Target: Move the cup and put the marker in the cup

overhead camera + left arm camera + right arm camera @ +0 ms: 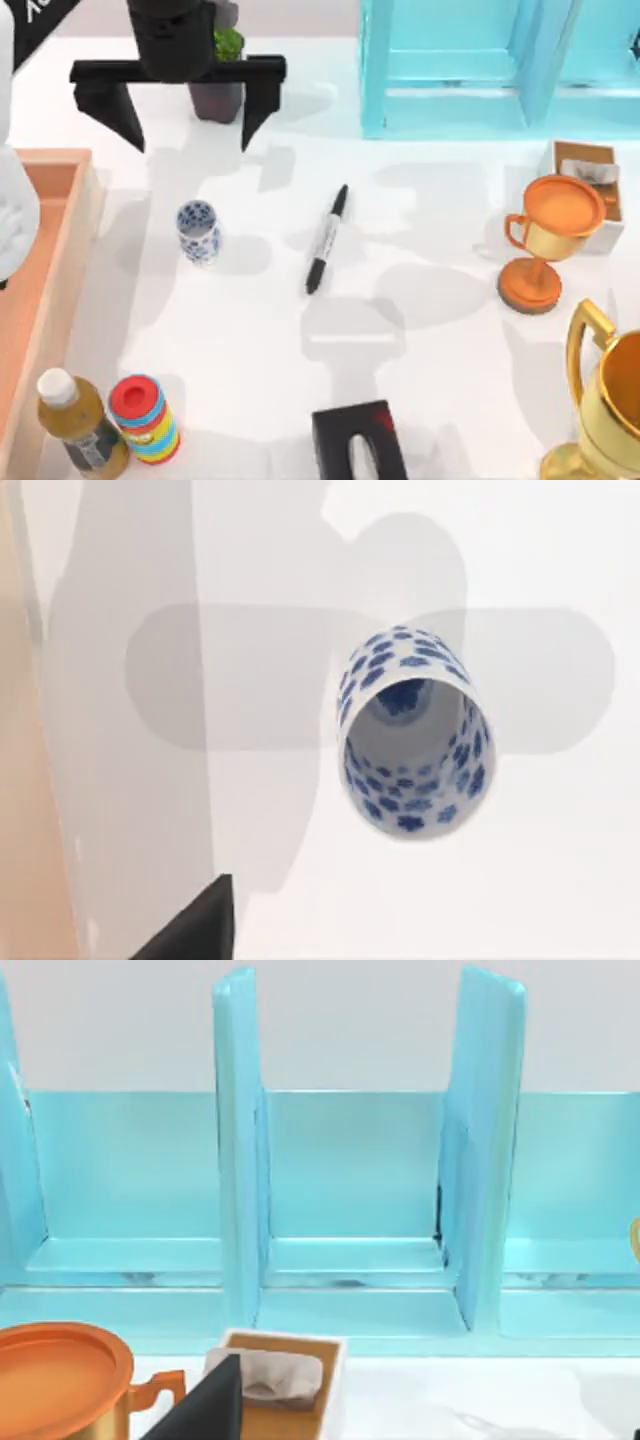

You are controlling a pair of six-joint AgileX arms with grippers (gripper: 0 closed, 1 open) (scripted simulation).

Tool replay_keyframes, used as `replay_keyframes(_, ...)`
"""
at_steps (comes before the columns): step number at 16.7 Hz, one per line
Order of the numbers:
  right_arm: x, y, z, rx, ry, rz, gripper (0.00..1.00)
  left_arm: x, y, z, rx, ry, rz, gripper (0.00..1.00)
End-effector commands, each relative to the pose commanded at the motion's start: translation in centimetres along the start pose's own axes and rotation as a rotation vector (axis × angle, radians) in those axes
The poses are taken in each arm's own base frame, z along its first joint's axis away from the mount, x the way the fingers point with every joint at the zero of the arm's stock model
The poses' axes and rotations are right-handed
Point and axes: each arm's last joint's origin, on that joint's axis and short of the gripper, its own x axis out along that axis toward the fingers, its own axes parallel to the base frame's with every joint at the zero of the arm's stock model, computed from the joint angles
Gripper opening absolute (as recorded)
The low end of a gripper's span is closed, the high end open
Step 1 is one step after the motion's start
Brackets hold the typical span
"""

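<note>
The cup (198, 232), white with blue flowers, stands upright left of the table's middle. In the left wrist view I look down into the cup (410, 730). My left gripper (190, 140) hangs open above the table just behind the cup, its black fingers (125, 110) spread wide and holding nothing. The marker (327, 240), black with a pale label band, lies flat on the table to the cup's right, apart from it. In the right wrist view, one black finger (200, 1410) of my right gripper shows, facing the blue shelf, with nothing held.
A potted plant (218, 90) stands behind the left gripper. A wooden tray (50, 280) runs along the left edge. A bottle (80, 425), a striped can (145, 418) and a black box (358, 440) line the front. The blue shelf (480, 70), tissue box (590, 180), orange trophy (545, 240) and gold trophy (610, 400) crowd the right.
</note>
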Motion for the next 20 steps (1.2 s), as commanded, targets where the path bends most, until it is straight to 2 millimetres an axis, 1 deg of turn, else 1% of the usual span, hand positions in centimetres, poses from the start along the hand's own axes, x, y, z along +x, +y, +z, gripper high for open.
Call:
replay_keyframes(2, 0.0, 0.0, 0.0, 0.000, 0.000, 0.000, 1.00, -2.6, 0.2, -0.4, 0.001, -0.010, -0.005, 1.00)
replay_keyframes(5, 0.0, 0.0, 0.0, 0.000, 0.000, 0.000, 1.00, -5.2, 0.6, -1.5, 0.002, -0.011, -0.004, 1.00)
replay_keyframes(8, 0.0, 0.0, 0.0, 0.000, 0.000, 0.000, 1.00, -6.3, 0.9, -2.1, 0.002, -0.011, -0.002, 1.00)
replay_keyframes(11, 0.0, 0.0, 0.0, 0.000, 0.000, 0.000, 1.00, -6.3, 0.9, -2.1, 0.002, -0.011, -0.002, 1.00)
replay_keyframes(12, 0.0, 0.0, 0.0, 0.000, 0.000, 0.000, 1.00, -7.0, 0.6, 0.2, -0.015, -0.268, -0.082, 1.00)
replay_keyframes(14, 0.0, 0.0, 0.0, 0.000, 0.000, 0.000, 1.00, -6.9, 0.4, 0.2, -0.012, -0.269, -0.079, 1.00)
replay_keyframes(16, 0.0, 0.0, 0.0, 0.000, 0.000, 0.000, 1.00, -6.2, -0.8, 0.4, 0.003, -0.266, -0.066, 1.00)
replay_keyframes(18, 0.0, 0.0, 0.0, 0.000, 0.000, 0.000, 1.00, -4.8, -2.9, 0.6, 0.035, -0.248, -0.042, 1.00)
replay_keyframes(20, 0.0, 0.0, 0.0, 0.000, 0.000, 0.000, 1.00, -2.3, -5.7, 0.4, 0.083, -0.210, -0.004, 1.00)
